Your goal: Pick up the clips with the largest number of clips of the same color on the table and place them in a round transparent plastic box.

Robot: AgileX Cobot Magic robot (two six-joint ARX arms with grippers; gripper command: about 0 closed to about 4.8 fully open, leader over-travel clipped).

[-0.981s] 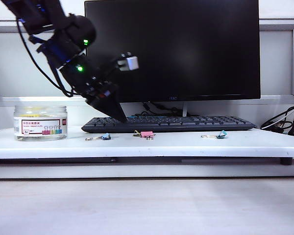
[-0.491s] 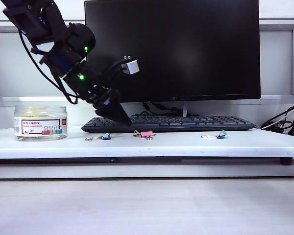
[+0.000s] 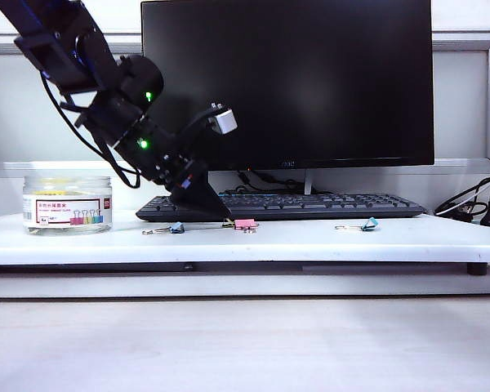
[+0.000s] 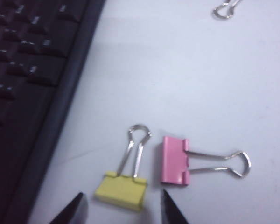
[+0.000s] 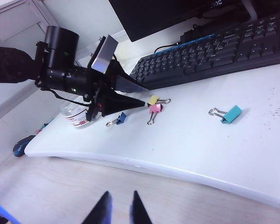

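One pale-yellow clip (image 4: 121, 189) lies flat on the white table beside the keyboard's front edge, its wire handles pointing away from the fingers. My left gripper (image 4: 122, 201) is open and low over the table, its two dark fingertips just short of the clip's body on either side, nothing gripped. In the exterior view the left gripper (image 3: 218, 214) points down to the right, its tip just beside the yellow clip. The round transparent plastic box (image 3: 67, 204) stands at the table's left end, with yellow showing inside. My right gripper (image 5: 120, 196) hangs off the table's front, nearly closed and empty.
A pink clip (image 4: 174, 160) lies right beside the yellow one. A blue clip (image 3: 177, 228) and a teal clip (image 3: 369, 224) lie along the table's front. The black keyboard (image 3: 294, 206) and monitor (image 3: 294, 82) fill the back. Cables (image 3: 474, 208) sit far right.
My left arm has swung down and to the right, bringing its open fingers from above the keyboard's left end to the table at the yellow and pink clips. The right gripper has not moved.
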